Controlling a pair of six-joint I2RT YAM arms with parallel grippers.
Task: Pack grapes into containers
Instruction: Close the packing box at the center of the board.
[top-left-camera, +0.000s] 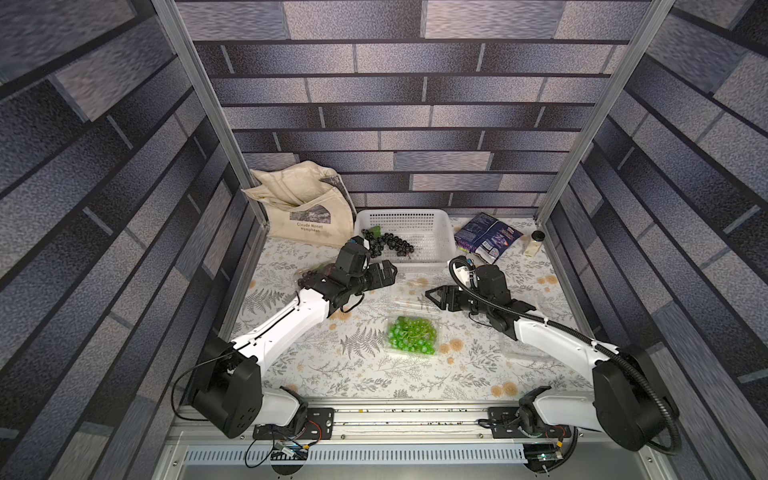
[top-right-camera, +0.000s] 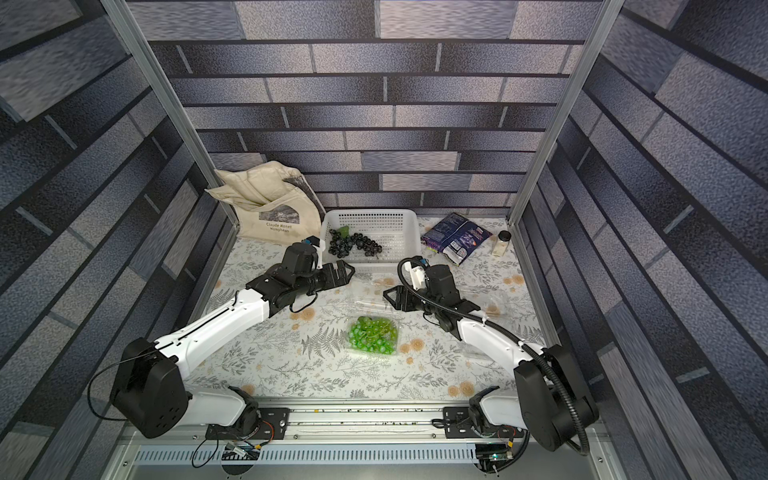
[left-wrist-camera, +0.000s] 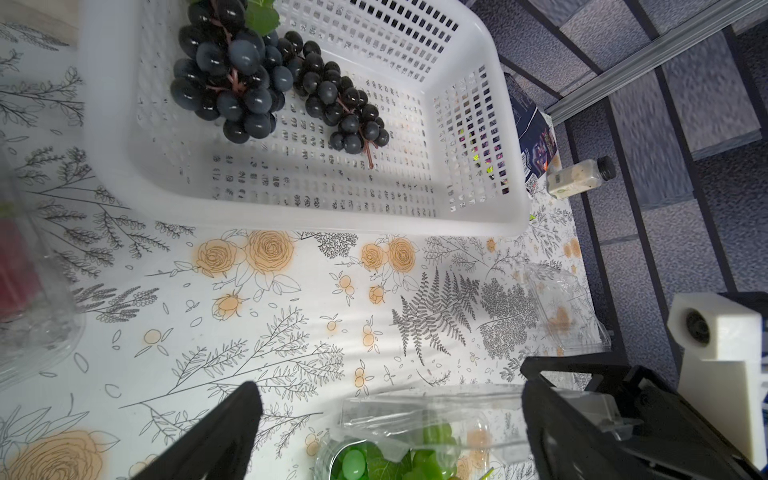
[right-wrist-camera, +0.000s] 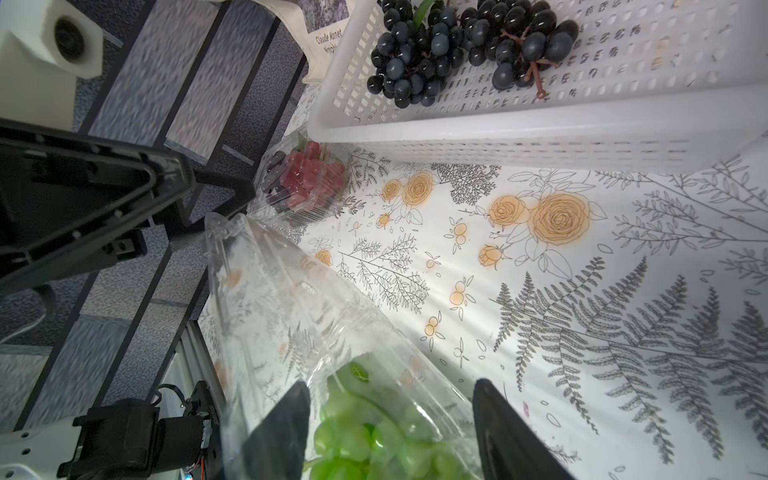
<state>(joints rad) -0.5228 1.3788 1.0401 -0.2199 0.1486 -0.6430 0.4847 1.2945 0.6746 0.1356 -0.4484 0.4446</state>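
Note:
Green grapes (top-left-camera: 411, 336) fill a clear container (top-right-camera: 392, 351) at mid-table; its hinged lid (right-wrist-camera: 266, 291) stands half raised and tilted over them. My right gripper (top-left-camera: 432, 296) hovers open just right of that lid, its fingers (right-wrist-camera: 498, 428) on either side of the lid's edge and the green grapes (right-wrist-camera: 361, 436). Open and empty, my left gripper (top-left-camera: 388, 275) hangs left of the lid, beside the basket's front. Two dark grape bunches (top-left-camera: 386, 246) lie in the white basket (top-left-camera: 440, 232). A second container of red and dark grapes (right-wrist-camera: 303, 183) sits under the left arm. An empty clear container (left-wrist-camera: 561, 307) lies by the right arm.
A cream tote bag (top-left-camera: 307, 208) leans in the back left corner. At the back right lie a dark snack packet (top-left-camera: 486, 237) and a small bottle (top-left-camera: 534, 245). The floral cloth (top-left-camera: 332, 365) covers the table; walls close in on both sides.

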